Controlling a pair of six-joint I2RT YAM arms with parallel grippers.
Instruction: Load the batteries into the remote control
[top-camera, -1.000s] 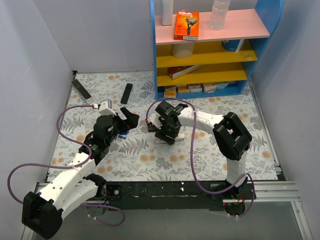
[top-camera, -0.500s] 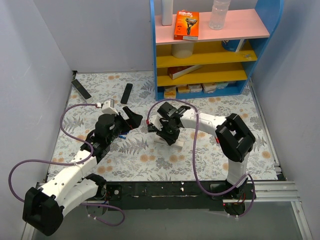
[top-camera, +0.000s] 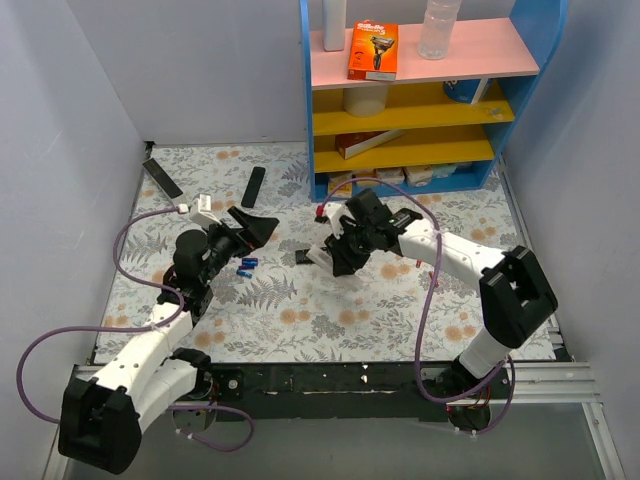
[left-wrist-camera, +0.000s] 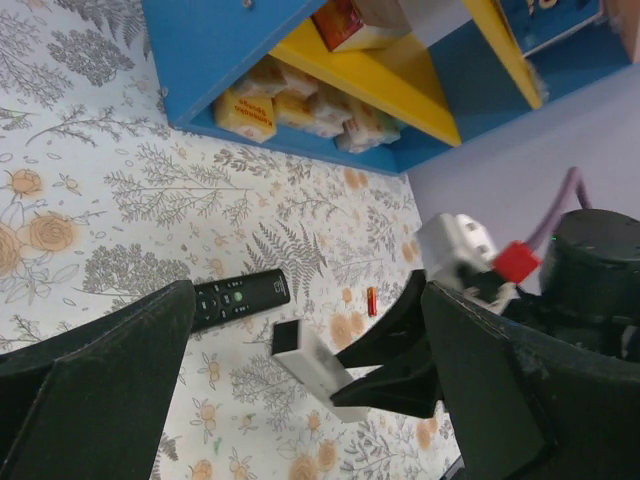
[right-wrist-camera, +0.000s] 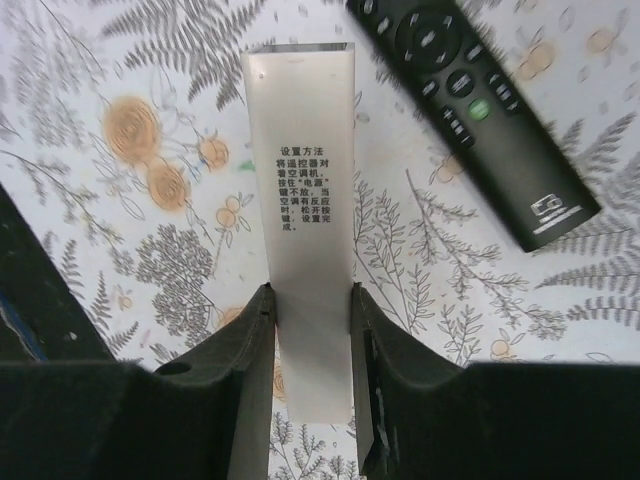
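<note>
My right gripper (right-wrist-camera: 312, 300) is shut on the slim white remote control (right-wrist-camera: 303, 190) and holds it just above the flowered cloth, printed face toward the wrist camera. The remote also shows in the left wrist view (left-wrist-camera: 312, 360) and in the top view (top-camera: 322, 251), where the right gripper (top-camera: 340, 260) sits mid-table. One red battery (left-wrist-camera: 371, 300) lies on the cloth to the right of the remote. The other red battery lies to the right too. My left gripper (top-camera: 255, 228) is wide open and empty, left of the remote, its fingers (left-wrist-camera: 100, 380) framing the left wrist view.
A black remote (right-wrist-camera: 480, 120) lies right beside the held white one; it shows in the top view (top-camera: 303, 258) too. Two more black remotes (top-camera: 162, 178) (top-camera: 254, 187) lie at the back left. Small blue cells (top-camera: 247, 266) lie below the left gripper. The blue-and-yellow shelf (top-camera: 410, 150) stands behind.
My right arm has swung its elbow out to the right and raised the gripper slightly, now holding the white remote. My left arm has risen and turned a little, gripper still open.
</note>
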